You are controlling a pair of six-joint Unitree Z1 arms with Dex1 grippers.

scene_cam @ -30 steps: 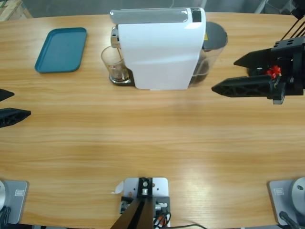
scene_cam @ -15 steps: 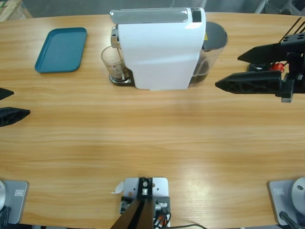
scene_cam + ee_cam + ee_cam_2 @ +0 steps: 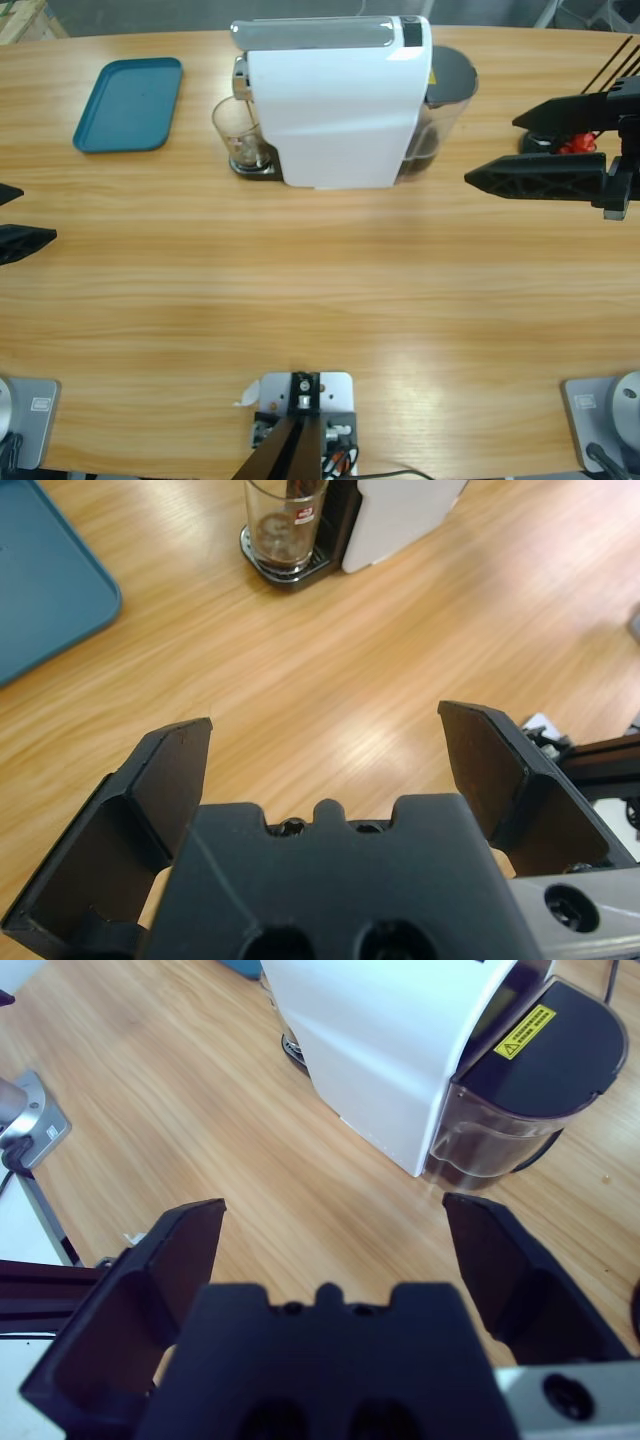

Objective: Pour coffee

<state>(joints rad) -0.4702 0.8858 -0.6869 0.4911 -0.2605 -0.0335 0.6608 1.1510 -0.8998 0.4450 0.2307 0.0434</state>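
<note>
The coffee [image 3: 247, 155] is a shallow dark layer at the bottom of a clear drinking glass [image 3: 236, 135], which stands on the drip tray [image 3: 252, 168] of a white coffee machine [image 3: 335, 100] at the far side of the wooden table [image 3: 320, 300]. In the left wrist view the same glass [image 3: 287, 525] shows brown liquid low inside it, with a small red mark on its wall, and it sits straight ahead of the gripper, well apart from it across bare wood.

The left gripper [image 3: 14, 218] shows only as two black jaw tips at the left edge of the high view; its jaws stand spread wide with nothing between them, as the left wrist view [image 3: 325, 740] confirms. The right gripper [image 3: 530, 148] reaches in from the right edge, jaws also spread and empty, pointing toward the machine's rear end. In the right wrist view [image 3: 335, 1230] the machine's white body [image 3: 395, 1040] and its clear water tank [image 3: 520, 1100] with a dark lid and yellow warning label lie ahead, near but not touched.

A teal tray [image 3: 130, 104] lies flat to the left of the glass, apart from it.
</note>
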